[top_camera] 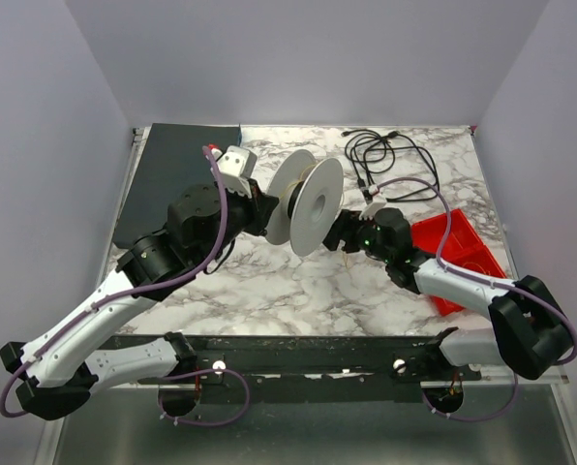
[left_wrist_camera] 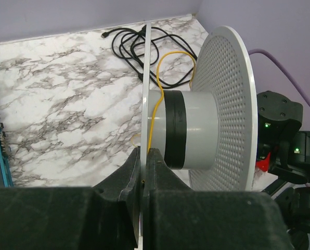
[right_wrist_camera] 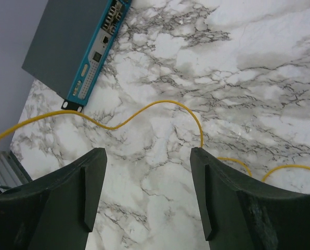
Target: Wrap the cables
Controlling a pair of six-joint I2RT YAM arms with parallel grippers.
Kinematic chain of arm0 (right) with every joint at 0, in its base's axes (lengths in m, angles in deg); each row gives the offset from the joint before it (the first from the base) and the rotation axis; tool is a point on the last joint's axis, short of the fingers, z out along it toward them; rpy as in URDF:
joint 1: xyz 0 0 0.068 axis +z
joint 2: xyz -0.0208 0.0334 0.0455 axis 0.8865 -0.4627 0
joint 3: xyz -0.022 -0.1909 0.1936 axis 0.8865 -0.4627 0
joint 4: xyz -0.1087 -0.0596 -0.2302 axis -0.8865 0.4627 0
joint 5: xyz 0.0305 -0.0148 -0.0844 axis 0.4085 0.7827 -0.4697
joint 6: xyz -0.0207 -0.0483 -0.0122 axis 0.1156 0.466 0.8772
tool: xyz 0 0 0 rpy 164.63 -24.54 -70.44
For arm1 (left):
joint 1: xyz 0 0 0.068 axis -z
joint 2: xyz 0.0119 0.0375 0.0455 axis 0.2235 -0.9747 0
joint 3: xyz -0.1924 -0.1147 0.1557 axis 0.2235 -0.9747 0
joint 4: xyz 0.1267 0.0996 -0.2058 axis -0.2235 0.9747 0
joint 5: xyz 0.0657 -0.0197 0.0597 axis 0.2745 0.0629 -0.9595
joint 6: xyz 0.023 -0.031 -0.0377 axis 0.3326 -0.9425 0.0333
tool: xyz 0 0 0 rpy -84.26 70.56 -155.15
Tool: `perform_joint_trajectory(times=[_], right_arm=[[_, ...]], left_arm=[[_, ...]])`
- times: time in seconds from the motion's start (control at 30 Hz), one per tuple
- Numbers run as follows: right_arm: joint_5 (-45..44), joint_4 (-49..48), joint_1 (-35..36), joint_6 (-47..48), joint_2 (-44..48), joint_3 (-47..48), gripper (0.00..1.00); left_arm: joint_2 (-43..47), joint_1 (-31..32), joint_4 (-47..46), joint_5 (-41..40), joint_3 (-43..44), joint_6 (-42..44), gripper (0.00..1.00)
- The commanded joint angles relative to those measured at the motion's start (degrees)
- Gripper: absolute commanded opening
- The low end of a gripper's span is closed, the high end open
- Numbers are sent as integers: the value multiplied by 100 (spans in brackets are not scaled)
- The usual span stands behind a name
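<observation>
While left hand (left_wrist_camera: pixel 143 156) pinches thin flange edge of white spool (left_wrist_camera: pixel 196 130), yellow cable (right_wrist_camera: pixel 144 108) loops off hub across marble surface (right_wrist_camera: pixel 259 62), beneath wide-open, empty right hand (right_wrist_camera: pixel 147 156), black cord (left_wrist_camera: pixel 129 44) near far edge

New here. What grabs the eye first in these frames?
A big white spool is held on edge over mid-table, the left claw pinching one flange and yellow wire running over its hub. The right claw hangs open above more of that wire snaking across the marble table. A black cord lies coiled near the far edge.
</observation>
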Motion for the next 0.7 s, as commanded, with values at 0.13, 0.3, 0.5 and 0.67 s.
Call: perform_joint_trajectory(times=[0.13,0.3,0.5,0.67], right_arm=[[-419,-609,-3,84,-79,71,73],[-844,-678,-8,0,-141,-220,73],[-1251,-833,-3,-48,-483,-395,71],[-1347,-1183,1,-19,-976,-323,71]], left_arm=[[-176,173,-677,-294,361,-308,0],[-288,207,-742,-295,450,-398,0],[-434,217,-734,-243,606,-416,0],[-511,226,-677,-203,756,-411,0]])
